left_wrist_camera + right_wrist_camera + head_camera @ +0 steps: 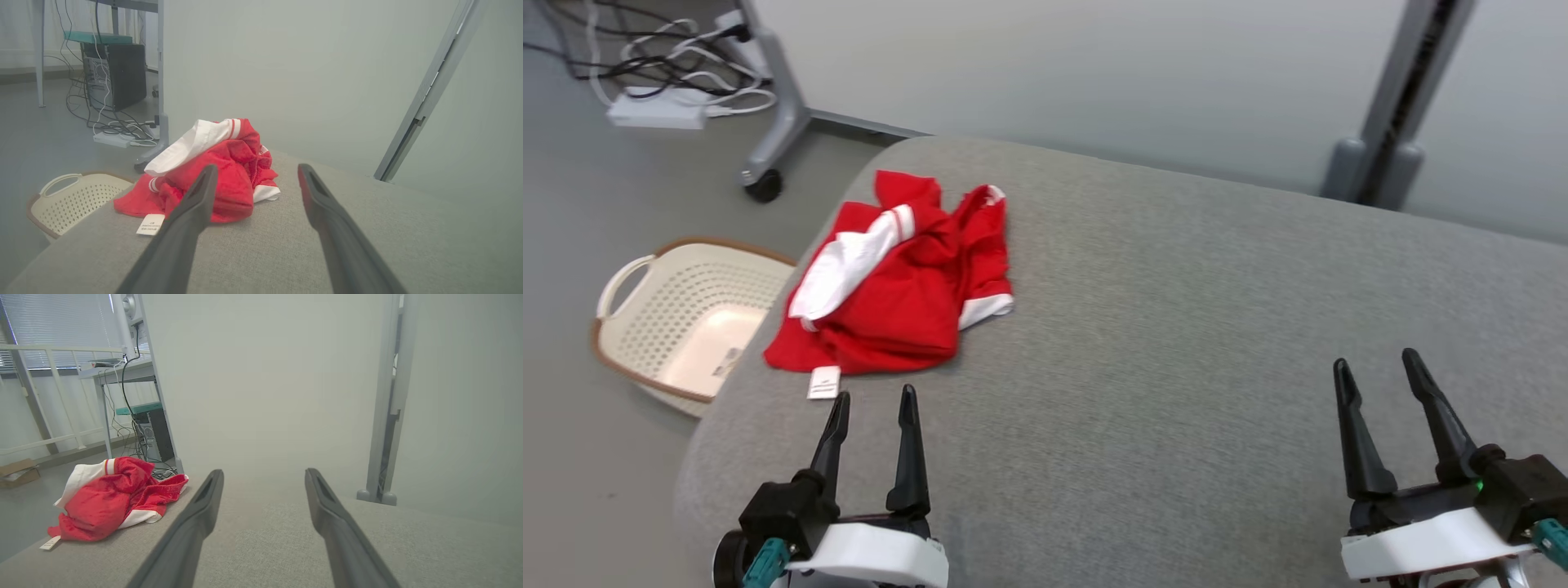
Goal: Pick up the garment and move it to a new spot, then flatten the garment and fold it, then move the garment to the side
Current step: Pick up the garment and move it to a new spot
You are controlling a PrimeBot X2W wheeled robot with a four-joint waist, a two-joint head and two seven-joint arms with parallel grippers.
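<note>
"Head view first, please: in which step am I now?"

"You are at the very beginning, in my judgement. The garment (pixel 894 286) lies as a crumpled red and white heap near the far left corner of the surface (pixel 1176 343), close to the left edge. Nothing has hold of it, so the pick-up is not yet begun."

"And my grippers, how do they stand?"

"Your left gripper (pixel 874 394) is wide open and empty, at the near edge, just on the near side of the heap. Its fingertips are near the white label (pixel 823 382) that sticks out from the garment, but they do not touch the cloth. In the left wrist view the heap is ahead, partly behind the left finger. Your right gripper (pixel 1374 359) is also fully open and empty, toward the near right corner, well apart from the garment."

"What does the next move ask from me?"

"I think you should bring the left gripper forward and down on the heap. Close it on a thick fold, not on the label alone, because a thin piece may slip out. Then carry the garment toward the middle of the surface, where there is room to flatten it. Take care at the left edge: the basket (pixel 645 327) stands on the floor beside it, and a loose garment could slide down there."
</note>
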